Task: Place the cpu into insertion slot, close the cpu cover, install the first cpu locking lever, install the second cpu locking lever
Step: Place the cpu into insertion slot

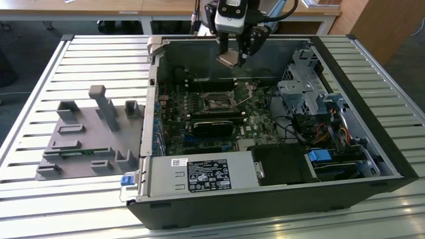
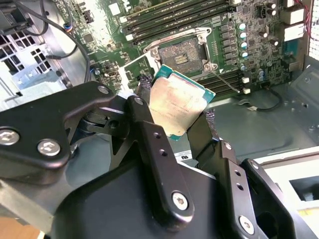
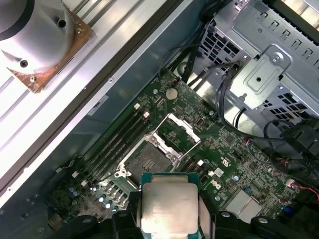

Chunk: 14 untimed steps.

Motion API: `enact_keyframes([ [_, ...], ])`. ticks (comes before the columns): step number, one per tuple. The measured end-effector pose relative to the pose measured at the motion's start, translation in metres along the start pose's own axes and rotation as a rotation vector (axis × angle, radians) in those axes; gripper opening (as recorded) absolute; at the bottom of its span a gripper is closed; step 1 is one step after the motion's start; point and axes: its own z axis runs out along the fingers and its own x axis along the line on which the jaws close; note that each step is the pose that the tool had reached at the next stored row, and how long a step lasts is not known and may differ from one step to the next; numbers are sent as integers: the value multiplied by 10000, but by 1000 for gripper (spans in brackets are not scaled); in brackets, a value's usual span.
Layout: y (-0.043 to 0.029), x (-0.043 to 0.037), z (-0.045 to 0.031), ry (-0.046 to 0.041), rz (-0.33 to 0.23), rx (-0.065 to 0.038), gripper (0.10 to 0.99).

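Holding the chip (image 2: 177,104) clamped by its edges in the gripper (image 1: 234,58), well above the bare socket (image 2: 182,50) whose cover (image 3: 180,130) stands open, we judge it wants levelling and squaring to the socket.

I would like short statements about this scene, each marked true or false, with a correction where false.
1. The tool holds the cpu. True.
2. The cpu sits in the insertion slot. False: the slot is empty, and the cpu is held above the motherboard.
3. The cpu cover is closed. False: it stands open beside the slot.
4. A grey fixture lies on the table, at the exterior view's left of the case. True.
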Motion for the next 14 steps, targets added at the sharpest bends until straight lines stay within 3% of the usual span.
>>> enact_keyframes([
  [14, -1, 0, 6, -51, 595, -10, 541],
])
